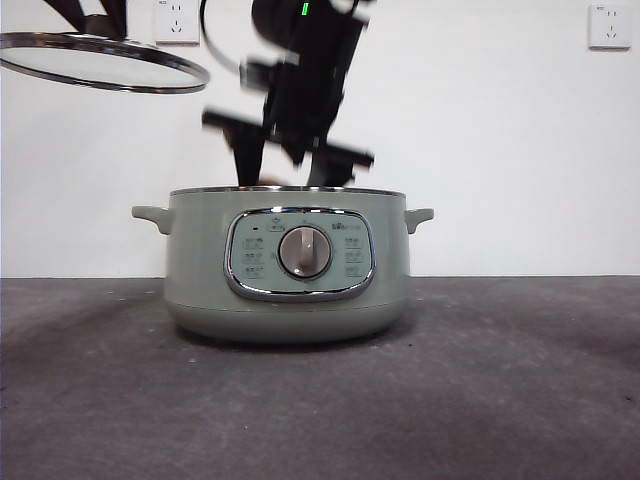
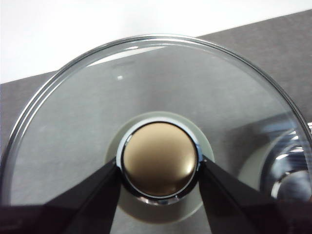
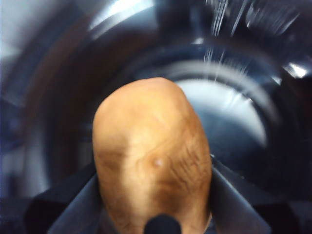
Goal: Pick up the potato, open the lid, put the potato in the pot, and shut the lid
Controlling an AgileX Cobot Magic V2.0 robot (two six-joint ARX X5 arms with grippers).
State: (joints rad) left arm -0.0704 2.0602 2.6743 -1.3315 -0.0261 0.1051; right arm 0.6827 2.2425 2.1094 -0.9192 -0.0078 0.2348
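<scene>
The sage-green pot (image 1: 288,268) stands mid-table with its control panel and dial facing me, uncovered. High at the upper left the glass lid (image 1: 100,62) hangs in the air, tilted slightly. My left gripper (image 2: 160,168) is shut on the lid's round knob (image 2: 160,163), and the lid's glass (image 2: 97,122) fills the left wrist view. My right gripper (image 3: 153,195) is shut on the orange-brown potato (image 3: 152,170) and reaches down into the pot's dark metal interior (image 3: 234,117). In the front view that arm (image 1: 300,90) comes down from above, and a sliver of the potato (image 1: 268,183) shows at the rim.
The pot's two small side handles (image 1: 152,216) stick out left and right. Grey table (image 1: 500,380) stretches in front of and beside the pot. A white wall with sockets (image 1: 609,25) stands behind.
</scene>
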